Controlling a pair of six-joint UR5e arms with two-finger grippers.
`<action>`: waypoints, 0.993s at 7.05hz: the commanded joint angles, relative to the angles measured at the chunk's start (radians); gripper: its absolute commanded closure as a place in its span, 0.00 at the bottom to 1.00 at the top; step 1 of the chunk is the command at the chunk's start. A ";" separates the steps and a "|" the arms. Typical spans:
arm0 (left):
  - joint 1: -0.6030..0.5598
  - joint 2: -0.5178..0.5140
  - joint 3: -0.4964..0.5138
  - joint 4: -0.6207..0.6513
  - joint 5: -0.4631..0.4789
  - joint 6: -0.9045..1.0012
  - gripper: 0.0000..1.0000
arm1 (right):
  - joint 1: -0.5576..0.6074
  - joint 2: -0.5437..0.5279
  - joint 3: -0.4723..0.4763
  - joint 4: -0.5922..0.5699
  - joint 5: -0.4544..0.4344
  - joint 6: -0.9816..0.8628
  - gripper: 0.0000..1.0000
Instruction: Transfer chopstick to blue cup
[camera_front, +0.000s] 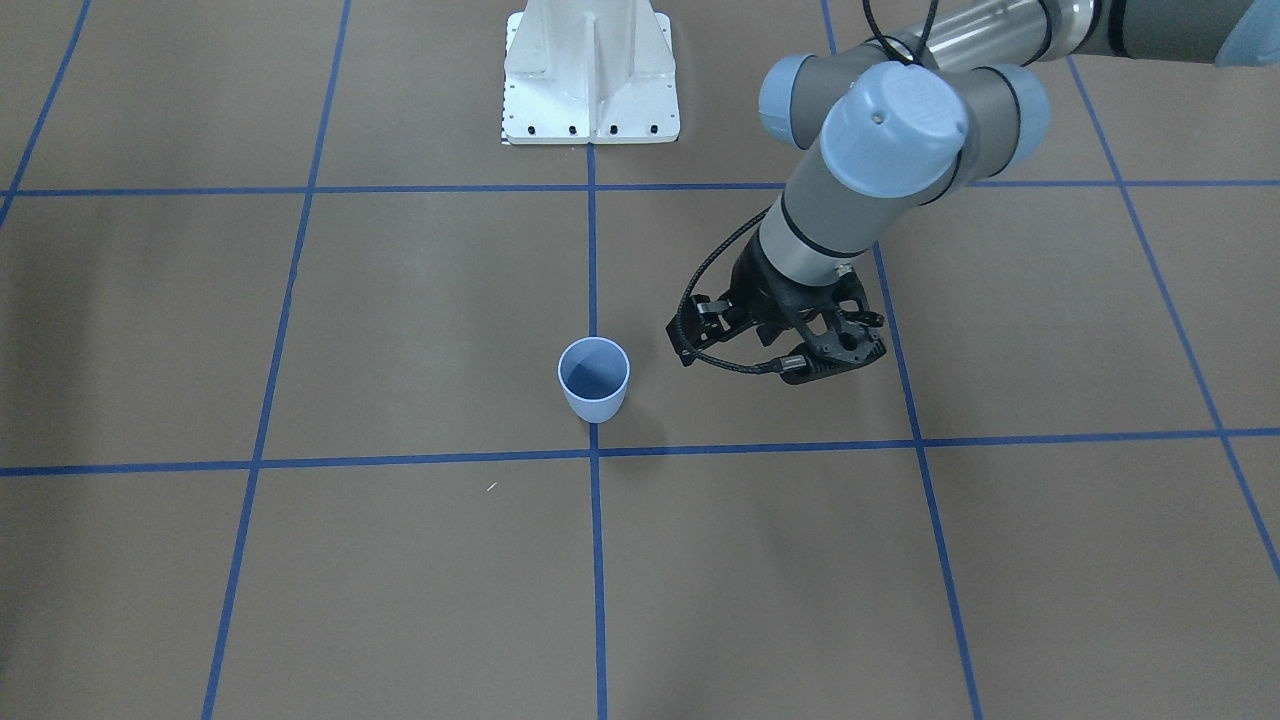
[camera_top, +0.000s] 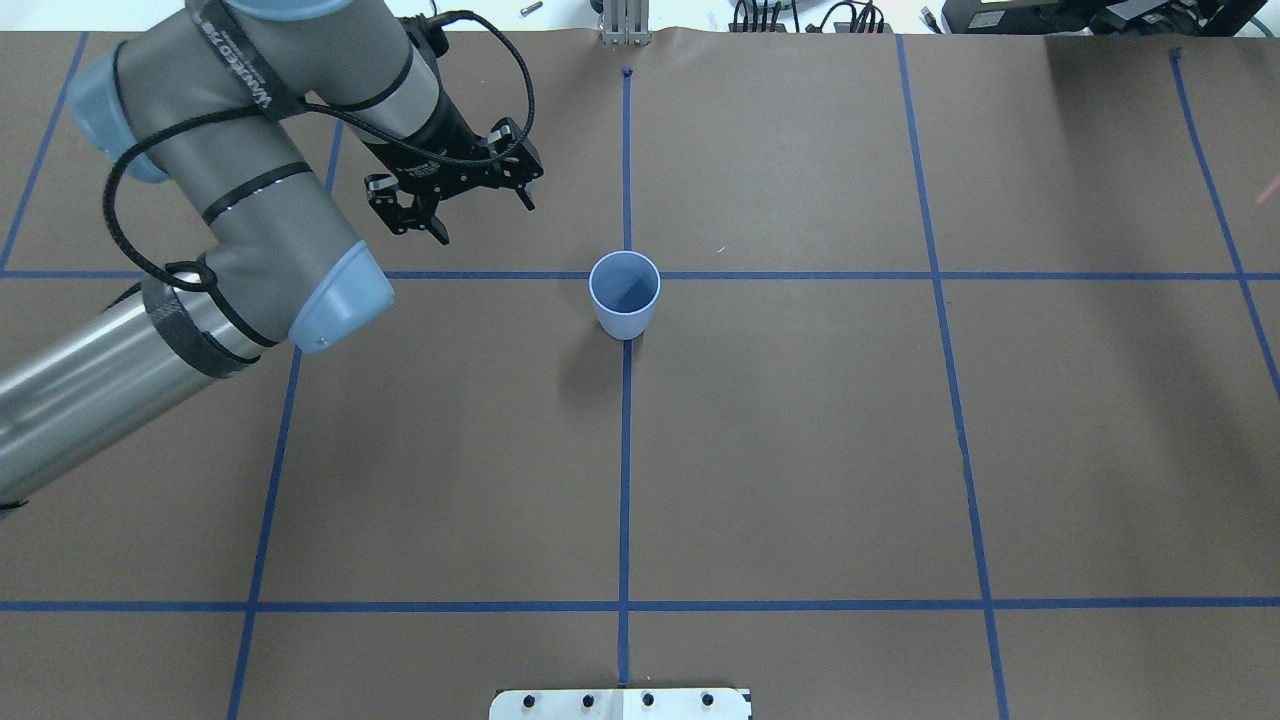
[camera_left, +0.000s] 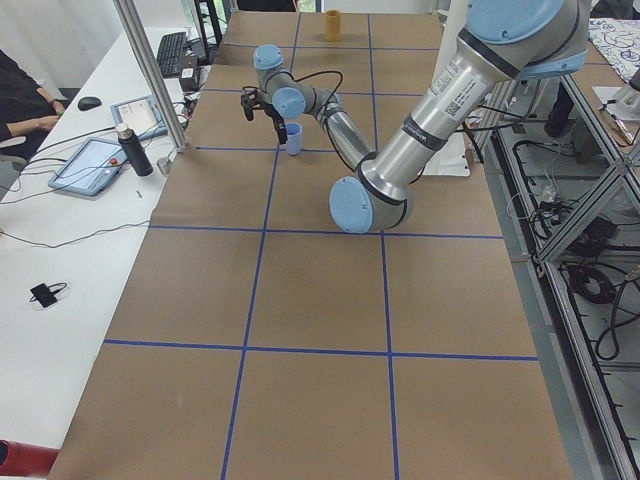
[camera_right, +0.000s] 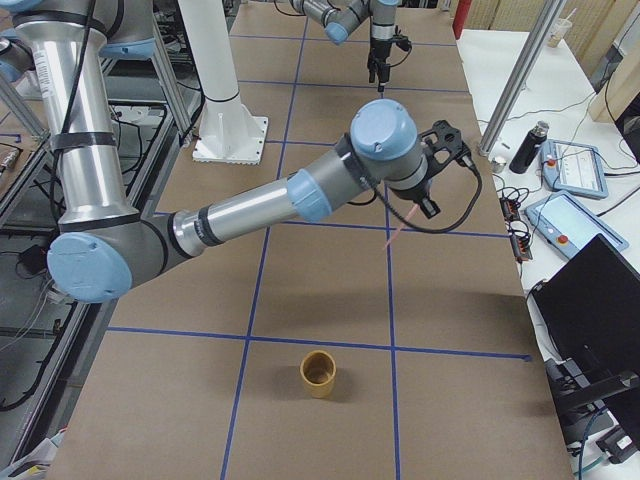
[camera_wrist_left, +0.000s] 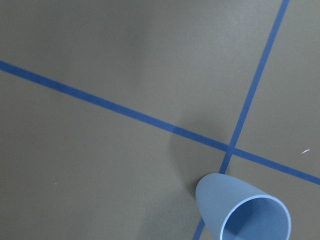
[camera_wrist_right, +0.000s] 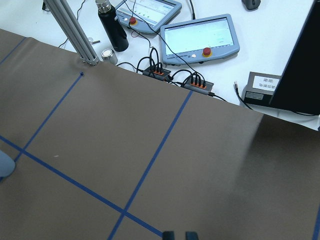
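The right arm (camera_right: 250, 205) reaches out over the table (camera_top: 800, 450). The right gripper (camera_right: 420, 205) carries the chopstick (camera_right: 398, 226) in the air, and the stick slants down toward 7 o'clock in the right-side view. As its fingertips (camera_wrist_right: 169, 235) stand close together, I judge it clenched on the stick.

The left gripper (camera_top: 482, 218) hangs at about 10 o'clock from the blue cup (camera_top: 625, 295) in the overhead view. Its jaws are spread and hold nothing, probably waiting for a hand-over.

The blue cup stands upright on a tape crossing with nothing inside. The chopstick is well apart from it, toward 3 o'clock. A tan cup (camera_right: 319, 374) stands at 7 o'clock from the right gripper, and nothing shows in it.
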 joint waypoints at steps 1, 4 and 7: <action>-0.128 0.103 -0.019 0.003 0.000 0.320 0.02 | -0.169 0.233 -0.001 -0.142 -0.108 0.242 1.00; -0.338 0.312 -0.039 -0.003 -0.005 0.633 0.02 | -0.472 0.517 -0.105 -0.158 -0.408 0.505 1.00; -0.446 0.567 -0.055 -0.187 -0.006 1.017 0.02 | -0.647 0.687 -0.176 -0.158 -0.591 0.584 1.00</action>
